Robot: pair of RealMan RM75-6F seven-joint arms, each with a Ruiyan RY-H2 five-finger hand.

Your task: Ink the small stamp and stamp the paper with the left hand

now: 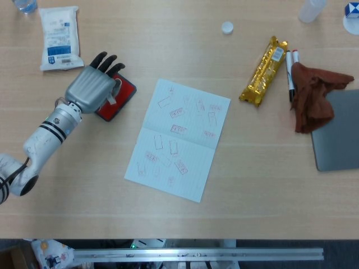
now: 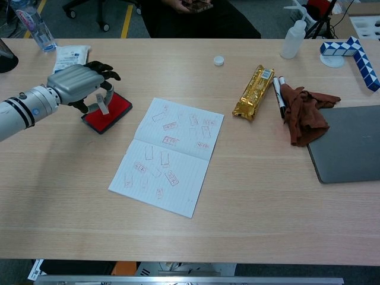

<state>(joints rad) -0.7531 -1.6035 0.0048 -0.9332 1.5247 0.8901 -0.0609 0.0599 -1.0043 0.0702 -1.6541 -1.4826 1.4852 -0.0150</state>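
Left hand point(image 2: 80, 82) over ink pad point(image 2: 113, 111), small stamp point(image 2: 103, 105) pinched in my fingers point(image 2: 101, 66).

Counts: one ink pad, red, upper left of frame; one small stamp; one sheet of paper point(image 1: 178, 138) at centre, creased across the middle and already carrying many faint red prints; one gold snack bar point(image 2: 253, 91); two markers point(image 2: 277, 92) beside one brown cloth point(image 2: 304, 111); one grey laptop point(image 2: 350, 141) at the right edge; one white cap point(image 2: 219, 60). Stamp hangs upright under my curled fingers, its lower end at the pad's red surface; contact I cannot tell. Pad lies just left of the paper's upper corner, not touching it. My right hand shows in neither view.
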